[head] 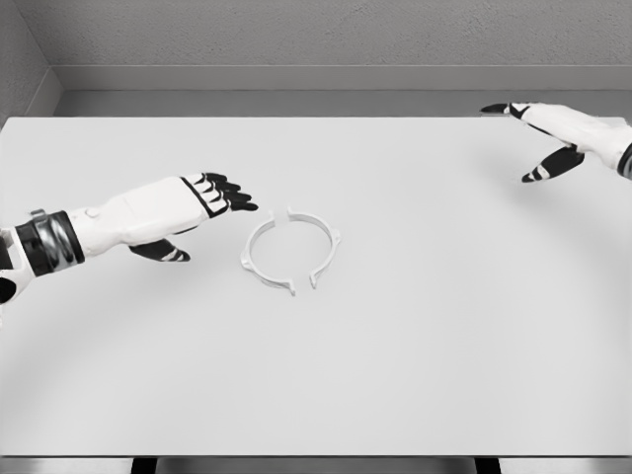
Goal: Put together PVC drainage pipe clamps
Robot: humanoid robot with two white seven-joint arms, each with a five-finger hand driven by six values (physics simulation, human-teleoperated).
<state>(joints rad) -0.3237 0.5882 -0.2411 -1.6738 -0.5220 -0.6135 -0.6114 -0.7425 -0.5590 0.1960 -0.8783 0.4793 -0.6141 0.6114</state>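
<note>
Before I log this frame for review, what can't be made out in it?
- Head view: whether the two halves of the clamp ring are locked or just lying together; too small.
- Right hand: wrist and arm cut off by the right edge.
- Left hand: underside of the fingers hidden by the hand itself.

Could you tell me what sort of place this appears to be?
Probably a bare simulated assembly bench: a plain white table against grey walls, with only a white pipe clamp on it, between the open left robot hand and right robot hand.
</note>
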